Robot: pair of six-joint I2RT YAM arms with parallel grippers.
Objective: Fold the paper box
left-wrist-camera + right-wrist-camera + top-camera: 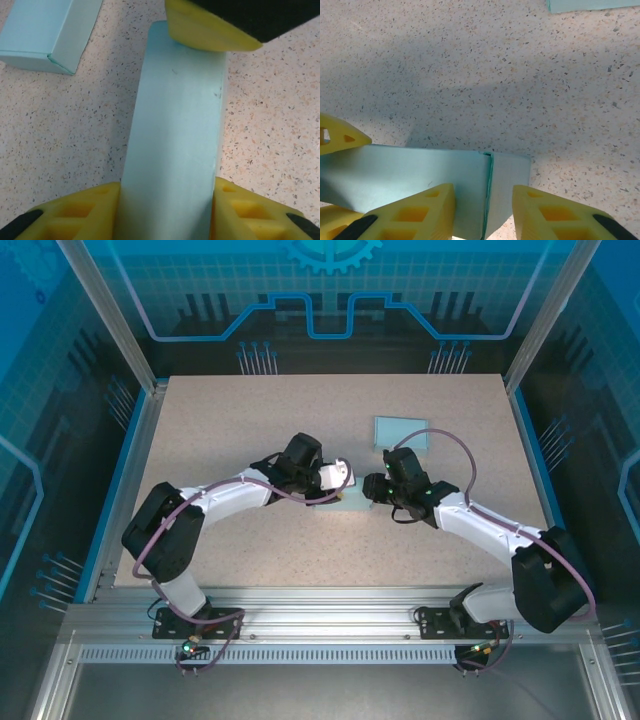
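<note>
Speckled counter (230, 420) inside blue-panelled cage. Near centre: left gripper (345, 480) angled in from left, right gripper (374, 490) angled in from right, tips almost meeting. Between them, held above counter: small pale blue paper box (354, 503), mostly hidden under both. Jaws too small to read. Farther back, just beyond right gripper: flat pale blue piece (401, 432), lying apart from both grippers.

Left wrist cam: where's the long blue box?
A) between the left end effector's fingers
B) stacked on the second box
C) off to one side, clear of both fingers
A: the blue box lies between the two yellow fingers of the left end effector, touching both; the second box sits apart, upper left.
</note>
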